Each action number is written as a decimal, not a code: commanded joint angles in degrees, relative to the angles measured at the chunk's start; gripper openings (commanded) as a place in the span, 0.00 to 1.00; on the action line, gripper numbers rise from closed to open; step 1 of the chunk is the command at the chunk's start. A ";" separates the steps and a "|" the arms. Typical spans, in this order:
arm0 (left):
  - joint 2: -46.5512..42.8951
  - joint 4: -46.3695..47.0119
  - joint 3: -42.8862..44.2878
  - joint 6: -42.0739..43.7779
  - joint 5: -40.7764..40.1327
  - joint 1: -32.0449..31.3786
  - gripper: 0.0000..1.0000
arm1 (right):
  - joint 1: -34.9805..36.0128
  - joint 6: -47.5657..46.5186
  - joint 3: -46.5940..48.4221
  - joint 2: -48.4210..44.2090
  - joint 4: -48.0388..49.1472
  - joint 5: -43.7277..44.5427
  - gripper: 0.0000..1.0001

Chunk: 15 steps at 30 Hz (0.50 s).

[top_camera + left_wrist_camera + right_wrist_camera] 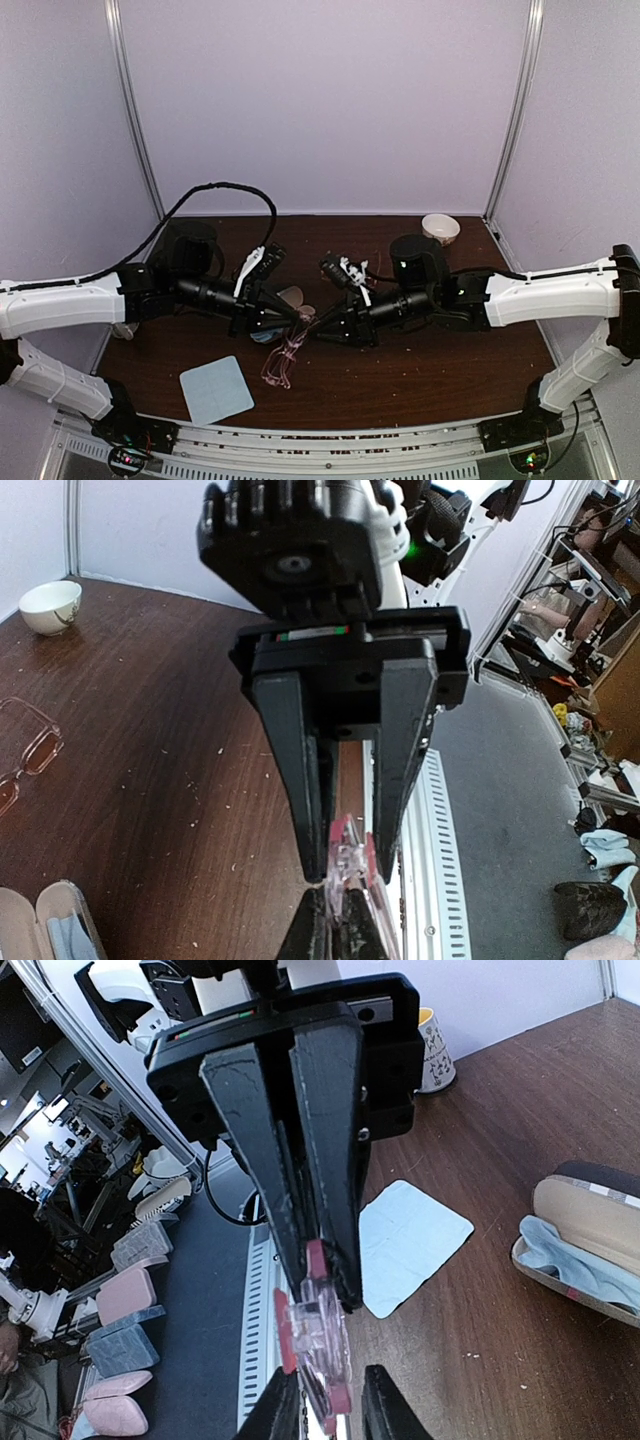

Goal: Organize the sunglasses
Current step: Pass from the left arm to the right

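Note:
One pair of sunglasses (284,362) with a thin reddish frame and clear lenses is held above the table between both grippers, its length reaching toward the near edge. My left gripper (347,865) is shut on the sunglasses (352,858) near its fingertips. From the opposite side my right gripper (328,1280) is open around the red frame of the same sunglasses (320,1330). The two grippers meet tip to tip at mid-table, left gripper (300,318) and right gripper (318,328). A second pair of sunglasses (35,752) lies open on the wood, apart from both grippers.
An open case (580,1245) with a pale blue lining lies just behind the grippers; the same case (55,920) shows in the left wrist view. A light blue cloth (216,390) lies front left. A white bowl (440,228) stands at the back right. The perforated rail (440,880) runs along the near edge.

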 commanded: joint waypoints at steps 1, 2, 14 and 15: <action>0.97 3.14 2.11 -0.27 2.29 -0.30 0.00 | 0.48 0.90 2.04 1.26 2.81 -2.47 0.21; 1.02 3.32 2.11 -0.44 2.32 -0.38 0.00 | 0.51 0.84 2.04 1.39 2.91 -2.58 0.20; 2.67 3.54 2.37 -0.50 2.78 -0.36 0.00 | 0.61 1.93 0.28 1.06 6.26 -5.06 0.00; 2.89 3.56 2.49 -0.50 2.74 -0.36 0.00 | 0.59 2.33 0.09 0.99 6.89 -5.31 0.00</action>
